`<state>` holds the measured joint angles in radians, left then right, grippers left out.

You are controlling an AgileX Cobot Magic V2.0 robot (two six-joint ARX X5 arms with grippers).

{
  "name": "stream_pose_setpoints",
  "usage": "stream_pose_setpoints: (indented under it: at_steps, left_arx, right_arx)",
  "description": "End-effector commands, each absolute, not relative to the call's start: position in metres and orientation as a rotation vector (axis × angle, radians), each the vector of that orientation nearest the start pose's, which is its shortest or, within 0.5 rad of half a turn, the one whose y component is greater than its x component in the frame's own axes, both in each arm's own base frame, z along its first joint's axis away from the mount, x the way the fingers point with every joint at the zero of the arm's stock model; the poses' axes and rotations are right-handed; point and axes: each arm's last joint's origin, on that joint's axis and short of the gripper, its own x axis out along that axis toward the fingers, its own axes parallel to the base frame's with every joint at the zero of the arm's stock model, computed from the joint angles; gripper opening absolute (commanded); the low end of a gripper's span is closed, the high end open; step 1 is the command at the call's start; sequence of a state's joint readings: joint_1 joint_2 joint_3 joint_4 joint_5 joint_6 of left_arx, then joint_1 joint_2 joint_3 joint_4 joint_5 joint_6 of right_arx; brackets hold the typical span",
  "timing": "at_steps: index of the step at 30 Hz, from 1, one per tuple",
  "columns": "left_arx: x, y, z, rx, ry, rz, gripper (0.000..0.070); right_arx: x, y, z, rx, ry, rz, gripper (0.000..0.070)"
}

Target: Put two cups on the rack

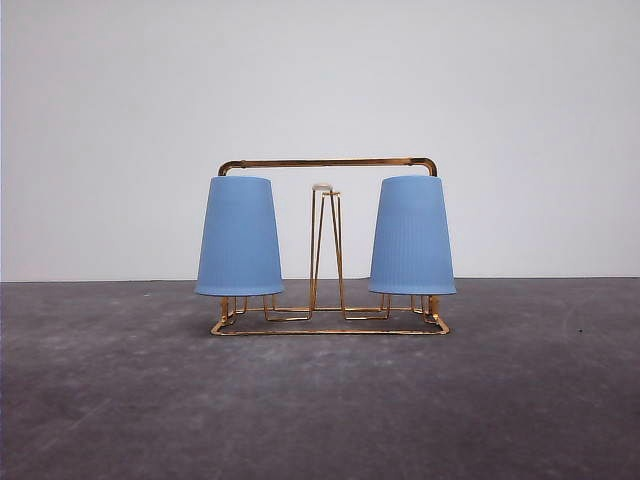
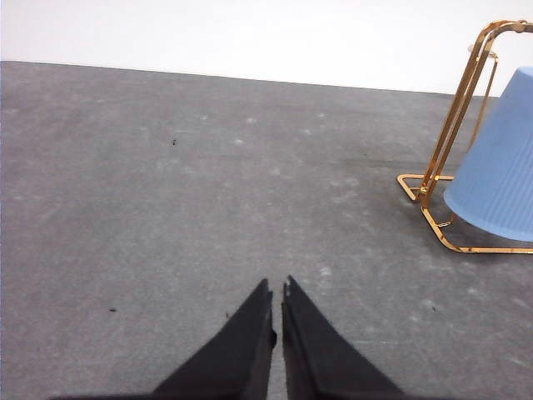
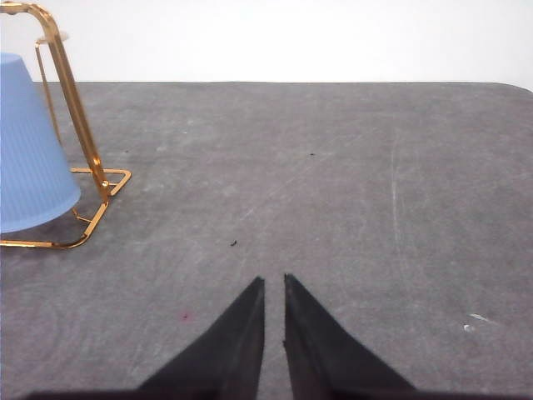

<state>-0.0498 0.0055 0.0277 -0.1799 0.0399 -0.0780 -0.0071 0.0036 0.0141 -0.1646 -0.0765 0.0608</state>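
Observation:
Two light blue ribbed cups hang upside down on the gold wire rack [image 1: 327,327], one cup [image 1: 238,236] at its left end and the other cup [image 1: 412,236] at its right end. A white-tipped prong [image 1: 322,187] stands bare in the middle. In the left wrist view my left gripper [image 2: 277,293] is shut over the grey table, apart from the rack [image 2: 433,187] and cup [image 2: 500,183]. In the right wrist view my right gripper [image 3: 274,285] is shut with nothing in it, well away from the rack [image 3: 79,142] and cup [image 3: 29,150].
The dark grey tabletop [image 1: 320,400] stretches in front of and to both sides of the rack. A plain white wall [image 1: 320,80] rises behind it.

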Motion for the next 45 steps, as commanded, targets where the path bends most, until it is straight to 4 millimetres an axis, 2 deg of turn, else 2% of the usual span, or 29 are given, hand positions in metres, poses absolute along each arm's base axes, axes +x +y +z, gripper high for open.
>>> stream_pose_setpoints:
  at_steps: [1, 45]
  left_arx:
    - [0.0955, -0.0061, 0.1496, -0.067, 0.18, -0.086, 0.0]
    - [0.0955, -0.0061, 0.1496, -0.067, 0.18, -0.086, 0.0]
  right_arx:
    - [0.096, 0.0016, 0.1523, 0.083, 0.151, 0.064, 0.004]
    - [0.096, 0.0016, 0.1523, 0.083, 0.151, 0.064, 0.004]
